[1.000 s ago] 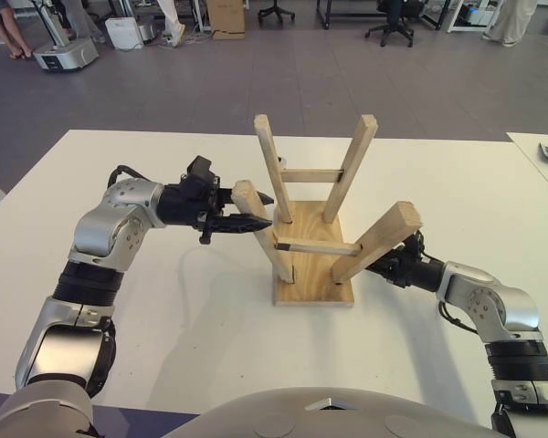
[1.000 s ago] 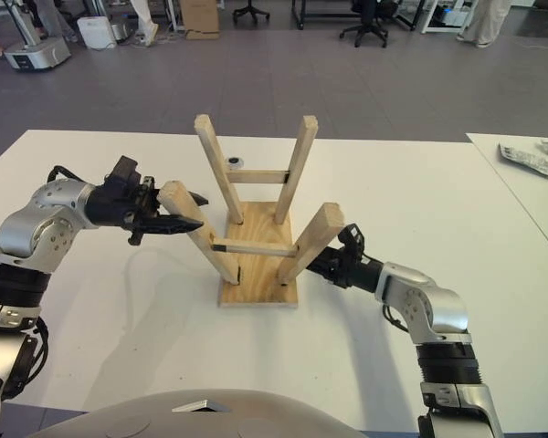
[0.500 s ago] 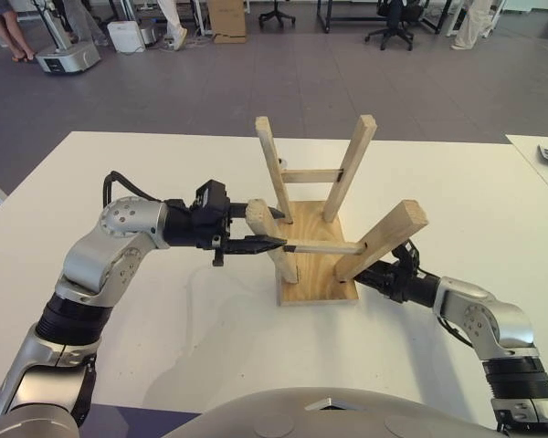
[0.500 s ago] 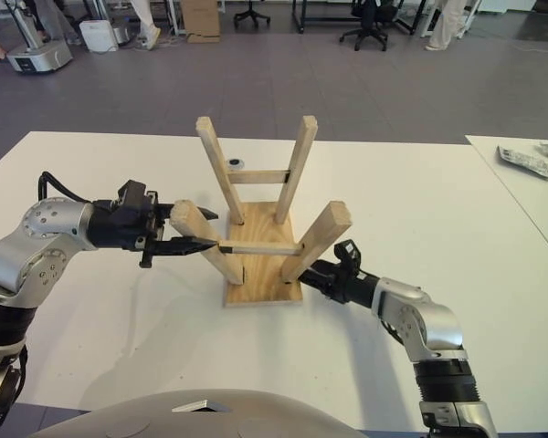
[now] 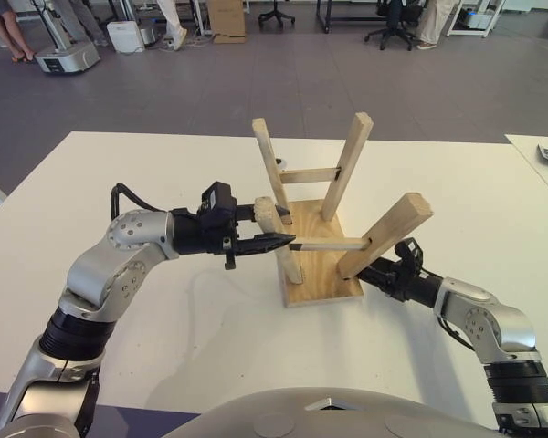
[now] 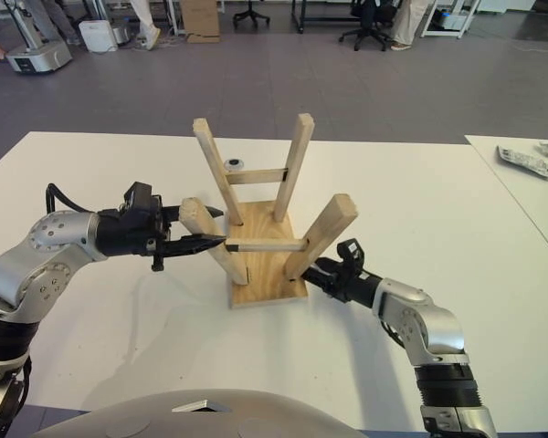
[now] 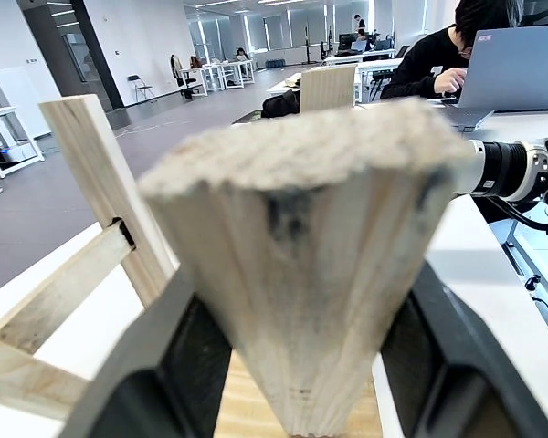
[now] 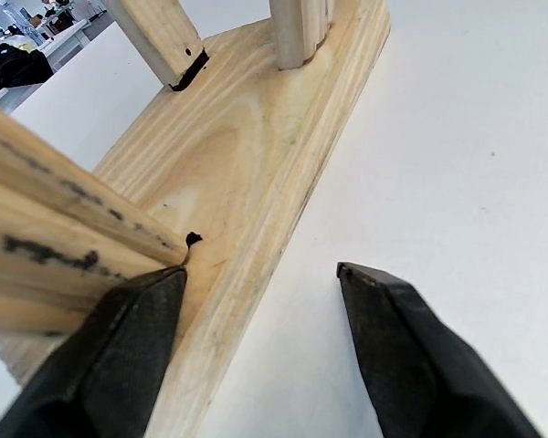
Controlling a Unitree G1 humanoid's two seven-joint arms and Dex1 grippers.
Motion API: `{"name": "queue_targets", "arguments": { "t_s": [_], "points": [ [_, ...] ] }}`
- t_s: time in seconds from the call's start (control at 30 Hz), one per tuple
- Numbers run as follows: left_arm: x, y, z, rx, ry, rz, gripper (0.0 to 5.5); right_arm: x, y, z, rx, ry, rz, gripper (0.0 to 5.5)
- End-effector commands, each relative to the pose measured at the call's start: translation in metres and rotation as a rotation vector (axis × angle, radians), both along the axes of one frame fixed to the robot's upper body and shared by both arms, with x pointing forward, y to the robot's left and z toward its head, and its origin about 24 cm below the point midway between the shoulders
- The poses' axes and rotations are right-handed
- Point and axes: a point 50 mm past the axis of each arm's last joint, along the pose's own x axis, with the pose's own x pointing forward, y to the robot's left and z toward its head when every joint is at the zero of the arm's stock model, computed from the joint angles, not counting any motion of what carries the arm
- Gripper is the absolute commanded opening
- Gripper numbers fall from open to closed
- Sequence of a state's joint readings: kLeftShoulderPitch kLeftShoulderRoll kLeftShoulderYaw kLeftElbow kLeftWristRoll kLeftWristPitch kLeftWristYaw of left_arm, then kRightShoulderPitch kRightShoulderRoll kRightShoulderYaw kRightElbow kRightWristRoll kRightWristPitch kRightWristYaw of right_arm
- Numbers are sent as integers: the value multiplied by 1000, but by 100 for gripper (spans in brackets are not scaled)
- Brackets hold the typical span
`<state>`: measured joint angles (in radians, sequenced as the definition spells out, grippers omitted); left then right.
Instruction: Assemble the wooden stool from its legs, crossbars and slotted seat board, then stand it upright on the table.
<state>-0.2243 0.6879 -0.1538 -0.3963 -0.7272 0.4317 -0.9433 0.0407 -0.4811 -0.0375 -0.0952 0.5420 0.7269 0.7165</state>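
Note:
The wooden stool stands upside down on the white table, its seat board (image 5: 324,274) flat and its legs pointing up. My left gripper (image 5: 272,226) is shut on the top end of the near-left leg (image 7: 301,274), one finger (image 7: 155,365) on each side. A thin crossbar (image 5: 333,244) runs from that leg to the near-right leg (image 5: 393,233). My right gripper (image 5: 384,274) is low at the foot of the near-right leg, open, its fingers (image 8: 411,365) straddling the seat board's edge (image 8: 247,173). The two far legs (image 5: 347,164) are joined by another crossbar (image 5: 309,174).
A small round object (image 6: 235,164) lies on the table just behind the stool. A second table (image 6: 530,182) with a packet stands off to the right. Bare tabletop spreads left and in front of the stool.
My left gripper has moved right and a little nearer with the near-left leg's top. The seat board has shifted right and turned slightly. My right gripper stays at the near-right leg's foot.

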Motion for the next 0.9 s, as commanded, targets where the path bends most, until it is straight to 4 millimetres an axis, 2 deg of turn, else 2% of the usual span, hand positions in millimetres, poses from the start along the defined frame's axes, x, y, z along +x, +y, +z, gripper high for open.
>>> {"name": "queue_targets", "arguments": {
  "t_s": [0.03, 0.1, 0.2, 0.27, 0.33, 0.4, 0.47, 0.53, 0.6, 0.67, 0.77, 0.9],
  "points": [
    [-25, 16, -89, 278, 386, 147, 259, -6, 23, -3, 79, 33, 90, 311],
    [-19, 17, -89, 262, 355, 202, 292, -1, 19, 1, 70, 11, 72, 311],
    [-14, 16, -87, 224, 332, 255, 349, 18, -3, 17, 27, -70, 3, 311],
    [-20, 17, -88, 225, 332, 252, 381, 31, -21, 33, -14, -133, -37, 311],
    [-35, 22, -91, 245, 357, 222, 421, 41, -35, 53, -29, -196, -53, 311],
    [-55, 32, -96, 274, 398, 205, 452, 53, -41, 94, 25, -311, -51, 311],
    [-76, 37, -102, 261, 452, 222, 475, 54, -31, 151, 185, -450, 29, 311],
    [-91, 41, -107, 251, 495, 254, 475, 40, -18, 190, 318, -523, 170, 311],
    [-99, 50, -114, 261, 524, 328, 475, 22, -9, 212, 396, -547, 292, 311],
    [-100, 58, -118, 249, 530, 417, 475, 8, -4, 215, 386, -526, 354, 311],
    [-98, 66, -118, 202, 515, 549, 475, -6, -1, 209, 329, -464, 393, 311],
    [-90, 64, -115, 142, 490, 624, 475, -13, 4, 188, 193, -387, 391, 311]
  ]
}}
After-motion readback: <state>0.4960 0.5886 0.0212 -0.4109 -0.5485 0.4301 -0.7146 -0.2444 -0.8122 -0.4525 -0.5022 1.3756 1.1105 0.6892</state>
